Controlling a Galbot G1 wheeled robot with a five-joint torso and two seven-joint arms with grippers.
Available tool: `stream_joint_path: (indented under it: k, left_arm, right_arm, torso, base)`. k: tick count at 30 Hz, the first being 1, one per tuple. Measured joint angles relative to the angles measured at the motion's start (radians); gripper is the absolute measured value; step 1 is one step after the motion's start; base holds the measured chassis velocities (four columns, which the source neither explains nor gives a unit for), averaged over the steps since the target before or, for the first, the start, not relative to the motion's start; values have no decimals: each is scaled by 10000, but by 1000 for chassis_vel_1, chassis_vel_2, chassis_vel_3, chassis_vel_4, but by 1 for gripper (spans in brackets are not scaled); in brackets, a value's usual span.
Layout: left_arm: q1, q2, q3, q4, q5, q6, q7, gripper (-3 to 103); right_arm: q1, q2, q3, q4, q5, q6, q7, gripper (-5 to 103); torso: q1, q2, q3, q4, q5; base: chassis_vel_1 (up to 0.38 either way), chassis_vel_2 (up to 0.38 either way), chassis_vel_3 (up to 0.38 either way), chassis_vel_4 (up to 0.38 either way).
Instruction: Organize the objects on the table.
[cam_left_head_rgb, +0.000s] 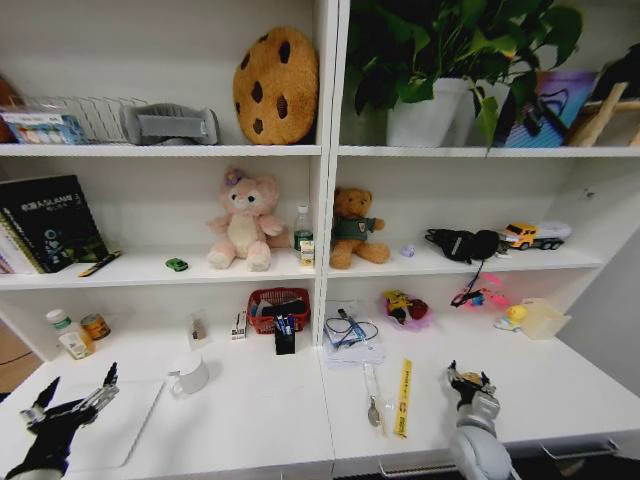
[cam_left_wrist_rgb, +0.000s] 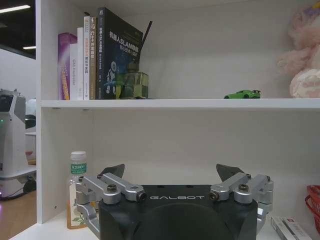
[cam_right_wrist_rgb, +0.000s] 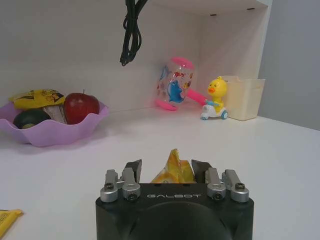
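Right hand at 5 o'clock on the surface, fingers closed on a yellow packet. Left hand at 8 o'clock, fingers apart, holding nothing. Green toy car on the middle shelf at 9 o'clock, long axis left-right.

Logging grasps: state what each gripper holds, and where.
Right gripper pinches a yellow packet by its sides; left gripper open, empty.
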Motion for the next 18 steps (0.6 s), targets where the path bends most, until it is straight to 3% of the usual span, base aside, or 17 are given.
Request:
stream_joint_path:
  k: [5, 8, 12, 13, 18]
  left_arm:
    - [0, 0, 0, 0, 0, 1, 0, 100]
    - [0, 0, 0, 0, 0, 1, 0, 100]
    - [0, 0, 0, 0, 0, 1, 0, 100]
    - [0, 0, 0, 0, 0, 0, 0, 100]
    - [0, 0, 0, 0, 0, 1, 0, 100]
  right_arm:
    - [-28, 20, -23, -26, -50, 87, 3, 43]
    - [-17, -26, -49, -65, -162, 223, 5, 27]
    - [-13, -94, -59, 41, -162, 236, 7, 21]
    - [7, -176, -77, 190, -148, 228, 10, 11]
    - [468, -670, -373, 597, 113, -9, 40, 1]
  torso:
    - [1, 0, 0, 0, -1]
    - [0, 1, 0, 0, 0]
    - [0, 1, 0, -1, 0]
    - [0, 1, 0, 0, -2]
    - [0, 1, 0, -1, -3]
  base:
    - [0, 0, 0, 0]
    - [0, 0, 0, 0]
    - [0, 0, 0, 0]
    - [0, 0, 0, 0]
    - [0, 0, 0, 0]
